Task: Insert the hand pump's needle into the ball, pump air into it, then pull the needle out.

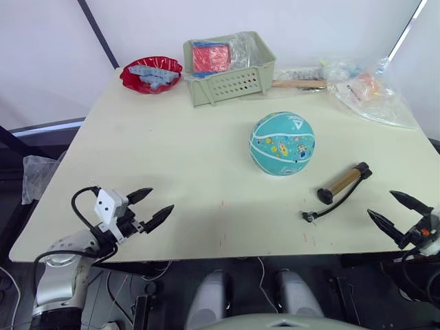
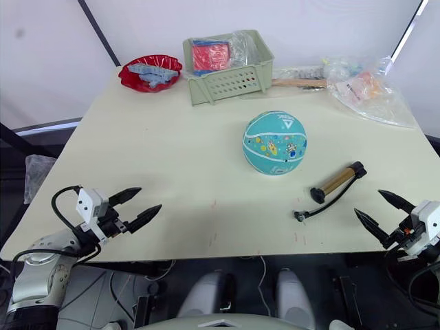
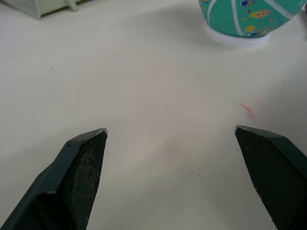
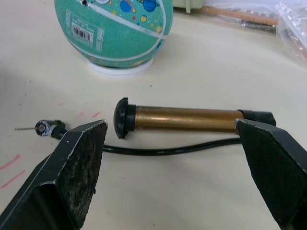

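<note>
Pale cream tabletop (image 1: 172,158) ran under both arms, marked with a few faint red scratches near its front edge. At about 7 o'clock on it the left gripper (image 1: 148,206) hovered with its two black fingers spread wide and nothing between them; at about 4 o'clock the right gripper (image 1: 395,213) hung just inside the edge, likewise released and empty. Just ahead of the right gripper lay the hand pump (image 4: 184,118), flat on the table, its thin black hose (image 4: 168,149) curling back beside it to the needle (image 4: 41,128), which rested loose on the surface, apart from the ball. Beyond the pump, toward 10 o'clock from it and near the table's middle, the ball (image 1: 282,144) sat on a small white ring (image 4: 120,70). Farther out, at 12 o'clock, stood a green basket (image 1: 230,75), with a red dish (image 1: 151,74) at 11 o'clock and clear plastic bags (image 1: 368,93) at 2 o'clock.
</note>
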{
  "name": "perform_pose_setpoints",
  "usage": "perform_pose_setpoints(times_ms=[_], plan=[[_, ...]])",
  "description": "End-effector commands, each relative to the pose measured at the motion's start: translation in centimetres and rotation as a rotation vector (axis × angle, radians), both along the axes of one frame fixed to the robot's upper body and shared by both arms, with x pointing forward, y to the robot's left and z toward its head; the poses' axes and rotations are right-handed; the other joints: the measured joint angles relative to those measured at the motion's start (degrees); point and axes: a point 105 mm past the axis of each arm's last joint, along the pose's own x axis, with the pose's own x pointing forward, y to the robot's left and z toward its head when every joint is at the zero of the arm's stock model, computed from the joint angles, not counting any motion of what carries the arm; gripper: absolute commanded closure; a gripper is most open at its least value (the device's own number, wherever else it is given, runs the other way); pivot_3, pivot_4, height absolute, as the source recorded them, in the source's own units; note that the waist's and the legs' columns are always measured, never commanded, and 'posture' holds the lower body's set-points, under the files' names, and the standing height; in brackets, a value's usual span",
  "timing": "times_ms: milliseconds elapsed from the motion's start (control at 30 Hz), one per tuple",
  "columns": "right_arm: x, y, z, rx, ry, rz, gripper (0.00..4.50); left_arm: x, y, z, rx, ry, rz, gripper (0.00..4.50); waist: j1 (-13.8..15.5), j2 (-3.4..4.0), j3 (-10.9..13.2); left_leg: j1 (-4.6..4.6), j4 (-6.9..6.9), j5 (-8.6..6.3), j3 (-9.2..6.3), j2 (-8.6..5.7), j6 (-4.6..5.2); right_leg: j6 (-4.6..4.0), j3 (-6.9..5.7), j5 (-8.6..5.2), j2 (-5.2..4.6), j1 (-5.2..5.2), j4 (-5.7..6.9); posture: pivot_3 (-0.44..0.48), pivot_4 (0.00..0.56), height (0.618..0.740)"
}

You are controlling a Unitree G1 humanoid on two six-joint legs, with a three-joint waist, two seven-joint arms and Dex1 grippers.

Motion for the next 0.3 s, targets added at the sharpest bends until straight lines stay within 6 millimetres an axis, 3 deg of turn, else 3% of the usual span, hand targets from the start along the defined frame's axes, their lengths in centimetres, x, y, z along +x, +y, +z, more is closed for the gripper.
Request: perform_pose_setpoints(times_ms=[33,133,300], plan=[[-0.14,-1.26,1.52,-0.013,-0.065,-0.033,0.03,-0.05,0.86,0.31,0.03,-0.027,0.038,0.0,0.0,0.0,0.0,0.0,0.0,0.0,0.0,0.0,0.0,-0.01,0.0,0.0,-0.01,0.0,0.0,0.0,0.15,0.735],[-0.01,-1.37,1.67,-0.018,-0.072,-0.034,0.03,-0.08,0.66,0.02,0.034,-0.024,0.032,0.0,0.0,0.0,0.0,0.0,0.0,0.0,0.01,0.01,0.0,-0.02,-0.02,0.01,-0.07,0.0,0.0,0.0,0.15,0.735],[0.22,-1.12,1.84,-0.011,-0.073,-0.026,0.03,-0.09,0.34,-0.3,0.047,-0.025,0.018,0.0,0.06,0.0,0.0,0.03,-0.03,-0.01,0.01,0.0,-0.01,-0.13,-1.06,0.09,-0.94,-0.02,-0.02,0.0,0.15,0.735]])
